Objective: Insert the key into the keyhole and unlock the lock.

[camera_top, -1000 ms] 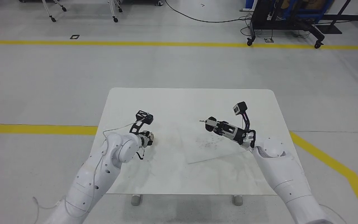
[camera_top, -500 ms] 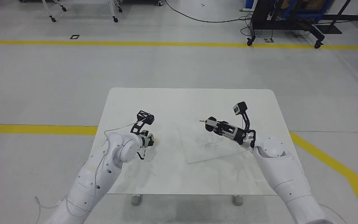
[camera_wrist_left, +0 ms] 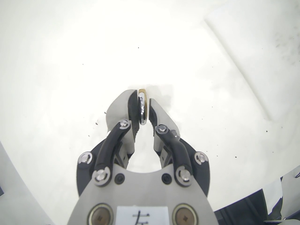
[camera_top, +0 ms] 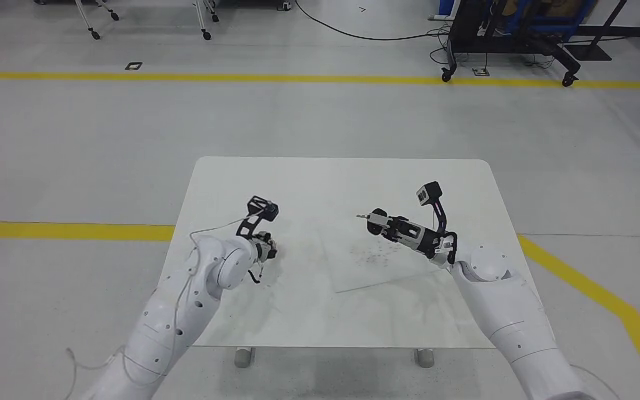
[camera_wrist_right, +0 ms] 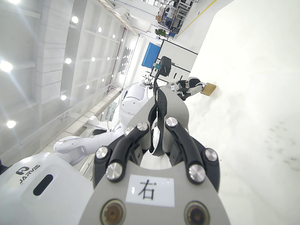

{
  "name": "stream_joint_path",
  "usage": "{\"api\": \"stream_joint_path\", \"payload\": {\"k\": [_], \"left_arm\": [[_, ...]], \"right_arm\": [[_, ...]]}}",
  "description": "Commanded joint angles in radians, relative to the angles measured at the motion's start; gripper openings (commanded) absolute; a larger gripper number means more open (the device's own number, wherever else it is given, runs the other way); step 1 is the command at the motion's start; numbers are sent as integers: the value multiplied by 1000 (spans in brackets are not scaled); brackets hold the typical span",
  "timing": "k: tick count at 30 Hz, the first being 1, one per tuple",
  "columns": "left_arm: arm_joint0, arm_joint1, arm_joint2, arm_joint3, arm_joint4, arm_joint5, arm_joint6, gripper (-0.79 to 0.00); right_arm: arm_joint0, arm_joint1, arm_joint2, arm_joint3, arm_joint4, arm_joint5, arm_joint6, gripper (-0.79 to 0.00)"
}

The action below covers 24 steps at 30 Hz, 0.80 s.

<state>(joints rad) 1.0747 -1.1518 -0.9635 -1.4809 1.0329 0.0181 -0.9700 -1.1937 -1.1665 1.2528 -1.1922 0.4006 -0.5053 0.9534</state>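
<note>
Lock between left fingers, key in right

The white table is a rectangle with rounded corners, its top smooth and pale. A thin white sheet lies flat on it, set askew to the edges, reaching from the middle toward the near edge and the right side; its nearest corner stops well short of the near edge. Dark specks and smudges mark the sheet's surface, and a few scattered specks dot the bare top beside it. In the left half, a brass padlock seems to touch the tabletop, well apart from the sheet.
</note>
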Motion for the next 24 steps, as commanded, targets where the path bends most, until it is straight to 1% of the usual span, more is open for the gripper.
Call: {"api": "stream_joint_path", "payload": {"k": [1,6,9,11,13,15,18,21,22,23,24], "left_arm": [[-6,-3,5,13,1,1,-3,-785],[-18,-9,5,34,-7,8,8,-785],[-16,-13,-8,36,-28,26,48,-785],[-5,-17,-49,24,-132,53,112,-785],[12,-20,-118,13,-293,63,194,-785],[34,-22,-194,17,-506,33,228,-785],[54,-23,-281,51,-811,-26,175,-785],[60,-28,-340,124,-1143,-57,42,-785],[56,-29,-345,157,-1239,-50,-33,-785],[42,-28,-348,183,-1283,-59,-95,-785],[32,-26,-353,200,-1268,-74,-101,-785]], "right_arm": [[0,0,0,0,0,0,0,-785],[0,0,0,0,0,0,0,-785],[0,0,0,0,0,0,0,-785],[0,0,0,0,0,0,0,-785],[0,0,0,0,0,0,0,-785],[0,0,0,0,0,0,0,-785],[0,0,0,0,0,0,0,-785],[0,0,0,0,0,0,0,-785],[0,0,0,0,0,0,0,-785],[0,0,0,0,0,0,0,-785],[0,0,0,0,0,0,0,-785]]}}
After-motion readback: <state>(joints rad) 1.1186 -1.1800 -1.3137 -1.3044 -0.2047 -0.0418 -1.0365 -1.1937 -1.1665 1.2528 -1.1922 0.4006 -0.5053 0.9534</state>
